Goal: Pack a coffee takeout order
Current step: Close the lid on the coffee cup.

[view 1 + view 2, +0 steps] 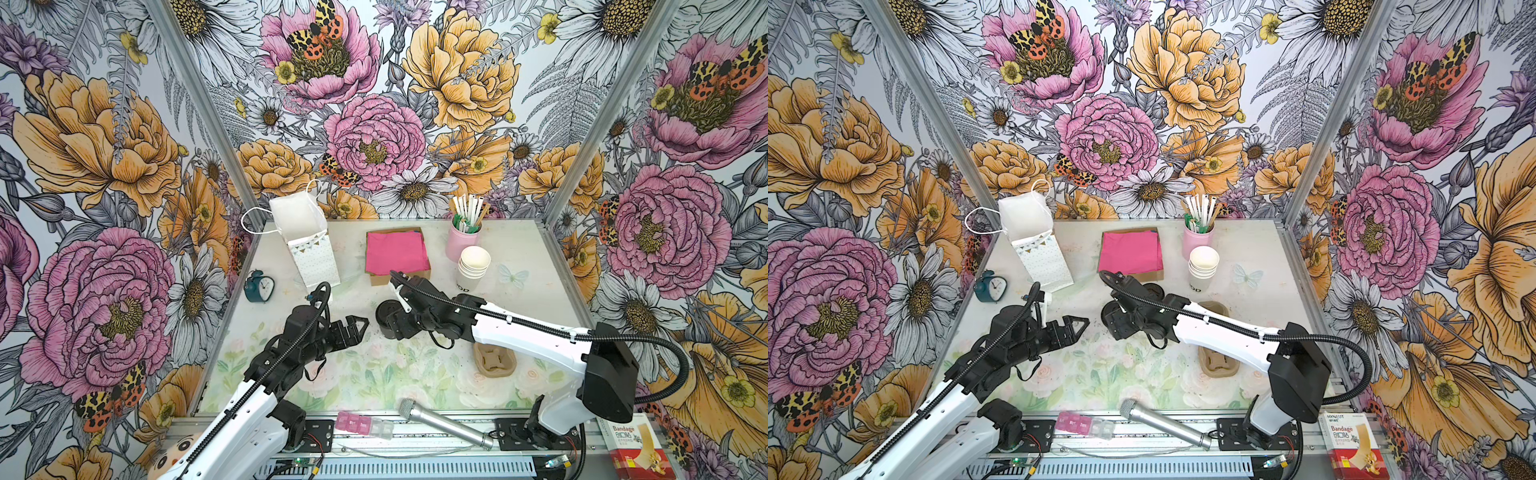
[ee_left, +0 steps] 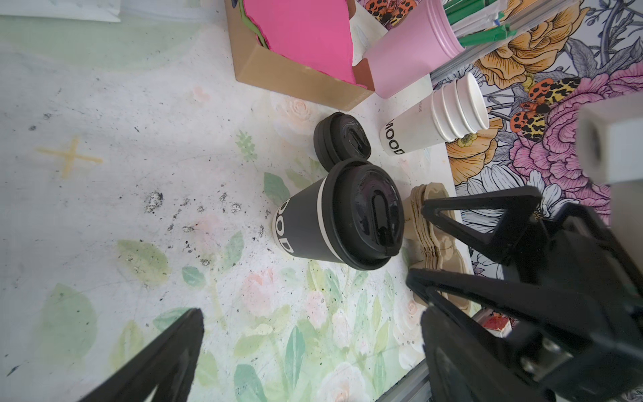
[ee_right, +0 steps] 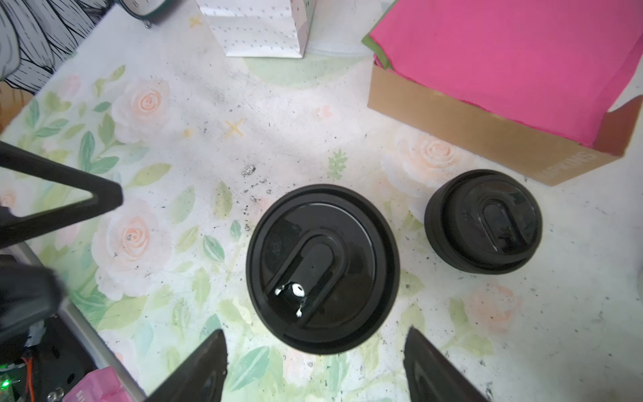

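Hovering beside the cup (image 2: 302, 229), lid (image 2: 362, 215) on, right gripper (image 3: 315, 334) spread wide, left gripper (image 1: 358, 328) likewise. Looks light, crushable paper: pinch mid-wall gently.

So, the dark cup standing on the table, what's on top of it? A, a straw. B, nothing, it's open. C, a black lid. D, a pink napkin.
C: the right wrist view shows a black lid seated over the cup, while the pink napkin lies in its cardboard box.
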You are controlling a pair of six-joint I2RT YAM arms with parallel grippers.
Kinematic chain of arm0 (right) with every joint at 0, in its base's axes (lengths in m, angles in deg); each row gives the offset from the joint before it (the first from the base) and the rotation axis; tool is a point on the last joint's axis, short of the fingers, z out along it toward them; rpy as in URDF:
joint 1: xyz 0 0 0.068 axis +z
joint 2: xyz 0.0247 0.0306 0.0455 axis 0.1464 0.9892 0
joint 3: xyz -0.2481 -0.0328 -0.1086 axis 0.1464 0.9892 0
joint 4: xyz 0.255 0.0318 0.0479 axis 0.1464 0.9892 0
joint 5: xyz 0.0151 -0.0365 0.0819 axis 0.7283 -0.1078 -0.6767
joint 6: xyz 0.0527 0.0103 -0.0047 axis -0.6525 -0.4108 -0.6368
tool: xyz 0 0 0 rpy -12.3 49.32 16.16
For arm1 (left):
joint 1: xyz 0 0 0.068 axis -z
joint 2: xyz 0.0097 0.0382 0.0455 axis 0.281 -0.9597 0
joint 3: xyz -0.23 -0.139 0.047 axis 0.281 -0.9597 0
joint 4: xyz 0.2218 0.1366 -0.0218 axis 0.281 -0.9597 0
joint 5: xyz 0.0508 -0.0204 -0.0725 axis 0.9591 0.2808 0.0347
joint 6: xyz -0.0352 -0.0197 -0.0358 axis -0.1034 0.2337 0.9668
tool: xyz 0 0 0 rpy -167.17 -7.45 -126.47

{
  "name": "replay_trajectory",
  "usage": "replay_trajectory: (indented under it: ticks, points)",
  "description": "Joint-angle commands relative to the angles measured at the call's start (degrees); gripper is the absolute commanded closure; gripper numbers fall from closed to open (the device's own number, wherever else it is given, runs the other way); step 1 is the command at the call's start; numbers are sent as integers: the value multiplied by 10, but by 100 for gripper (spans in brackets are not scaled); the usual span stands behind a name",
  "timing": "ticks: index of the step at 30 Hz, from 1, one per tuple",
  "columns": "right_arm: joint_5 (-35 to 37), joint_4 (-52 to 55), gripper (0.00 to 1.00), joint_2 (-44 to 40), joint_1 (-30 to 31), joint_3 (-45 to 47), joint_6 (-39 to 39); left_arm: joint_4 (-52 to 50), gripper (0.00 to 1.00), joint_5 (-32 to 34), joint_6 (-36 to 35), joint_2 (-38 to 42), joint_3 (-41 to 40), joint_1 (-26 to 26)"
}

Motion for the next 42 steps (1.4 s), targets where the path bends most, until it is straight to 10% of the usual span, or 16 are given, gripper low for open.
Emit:
replay_trajectory:
  ticks: [1, 14, 26, 42]
  points:
    - [-18, -1, 19, -41, -6, 7, -31, 39, 3, -33, -3, -25, 14, 8]
    - [-21, -64, 19, -98, -35, 83, -112, 71, 3, -38, -41, -144, 71, 25]
    - [14, -64, 19, -217, -104, 157, -98, -62, 1, 191, -74, -214, 209, 161]
    - [11, -62, 19, -257, -130, 201, -87, -125, 1, 219, -49, -344, 306, 194]
